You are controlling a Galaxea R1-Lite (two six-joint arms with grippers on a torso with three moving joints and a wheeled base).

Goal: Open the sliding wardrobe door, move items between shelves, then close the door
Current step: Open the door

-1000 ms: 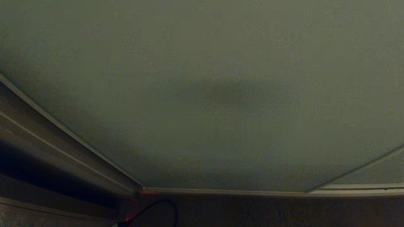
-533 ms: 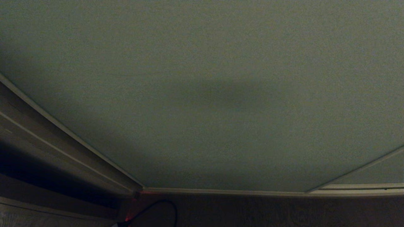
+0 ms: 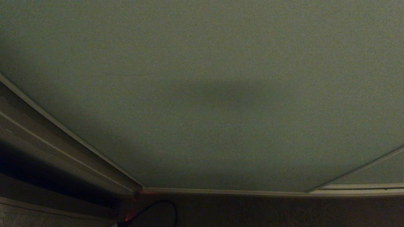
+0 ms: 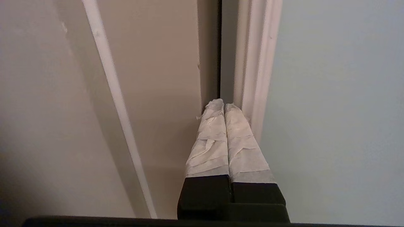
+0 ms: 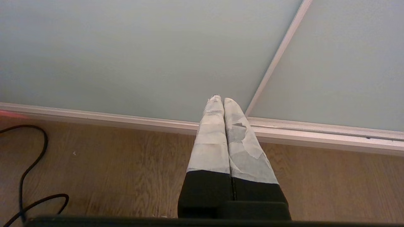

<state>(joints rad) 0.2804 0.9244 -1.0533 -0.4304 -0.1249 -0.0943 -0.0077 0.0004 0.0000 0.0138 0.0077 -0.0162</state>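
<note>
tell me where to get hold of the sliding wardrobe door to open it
Probably the light edge strip of the sliding wardrobe door, coming from the dark gap beside the side frame: the panel face is flat, without a handle. The shut left gripper points there.

wooden floor carries a black cable lying loose.

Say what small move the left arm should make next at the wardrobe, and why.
Probably ease the left pincer a little deeper into the dark gap, then push sideways on the edge strip of the sliding wardrobe door. The door looks fully closed, and the shut tips sit right at that gap beside the side frame. The right pincer hangs idle.
</note>
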